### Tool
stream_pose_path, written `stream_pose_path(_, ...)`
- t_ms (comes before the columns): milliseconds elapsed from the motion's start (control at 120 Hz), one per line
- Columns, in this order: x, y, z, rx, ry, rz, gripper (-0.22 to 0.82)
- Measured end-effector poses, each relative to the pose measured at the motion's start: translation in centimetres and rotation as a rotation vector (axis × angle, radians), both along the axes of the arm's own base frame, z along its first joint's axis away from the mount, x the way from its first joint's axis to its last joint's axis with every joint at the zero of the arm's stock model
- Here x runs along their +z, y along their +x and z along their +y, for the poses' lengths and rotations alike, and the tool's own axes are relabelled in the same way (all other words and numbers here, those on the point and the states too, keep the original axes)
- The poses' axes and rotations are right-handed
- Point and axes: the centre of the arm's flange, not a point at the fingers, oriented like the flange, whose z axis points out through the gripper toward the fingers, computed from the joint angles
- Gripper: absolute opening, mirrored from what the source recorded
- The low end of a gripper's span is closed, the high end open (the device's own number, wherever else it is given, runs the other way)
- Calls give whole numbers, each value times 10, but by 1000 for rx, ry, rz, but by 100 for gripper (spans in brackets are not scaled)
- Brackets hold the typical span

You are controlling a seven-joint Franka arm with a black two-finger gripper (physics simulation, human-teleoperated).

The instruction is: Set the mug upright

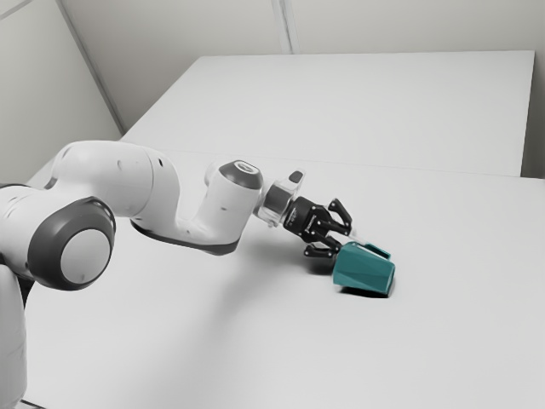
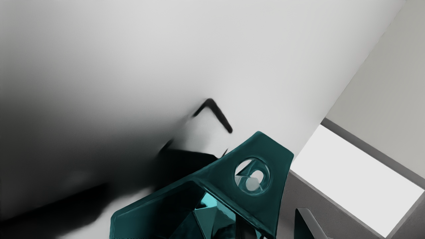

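Across a broad, smooth, pale table (image 1: 460, 332), with twelve taken as the top of the exterior view and the mug as the centre of the dial. At twelve, beyond the thin line of the table's far edge, a pale flat panel (image 1: 366, 106), then a light grey back wall (image 1: 409, 25) with a narrow upright strip (image 1: 285, 25) in it. Toward ten, well apart, a side wall (image 1: 43, 77). In the wrist view, past a straight slanting table edge, a bright white rectangle (image 2: 358, 179) in a darker grey surround. Near the middle of the exterior view, on its side, the teal mug (image 1: 362, 270), with its handle (image 1: 376, 250) toward one and a dark shadow tight along its underside at six. From nine, the arm (image 1: 119, 179), reaching over its own soft shadow; just beside the mug at ten to eleven, the black gripper (image 1: 343, 238). Fingers (image 2: 310, 225) parted, moderately spread, with a gap showing between one of them and the mug; impossible to tell about contact at the other. Mouth of the mug turned toward the gripper. From the mug, bare tabletop from two round through seven, with plenty of room for moving; also open surface at twelve, up to the far edge. Tighter only between ten and eleven, with gripper and mug close together.
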Motion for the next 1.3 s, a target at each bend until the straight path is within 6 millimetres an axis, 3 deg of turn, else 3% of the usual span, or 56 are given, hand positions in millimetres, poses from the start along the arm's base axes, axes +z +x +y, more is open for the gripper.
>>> stream_pose_path(208, 0, -1, -8, 6, 16, -1, -12)
stream_pose_path(433, 20, 6, -13, 10, 33, -32, -16)
stream_pose_path(500, 32, 7, -13, -2, 50, -49, -17)
stream_pose_path(667, 83, 2, -6, -117, 217, -165, -18)
stream_pose_path(767, 119, -3, 7, -201, 372, -253, -18)
stream_pose_path(850, 146, -7, 29, -251, 513, -313, -18)
stream_pose_path(958, 170, -14, 53, -311, 674, -364, -18)
stream_pose_path(1108, 188, -22, 84, -365, 835, -389, -18)
stream_pose_path(1300, 187, -38, 117, -428, 954, -377, -18)
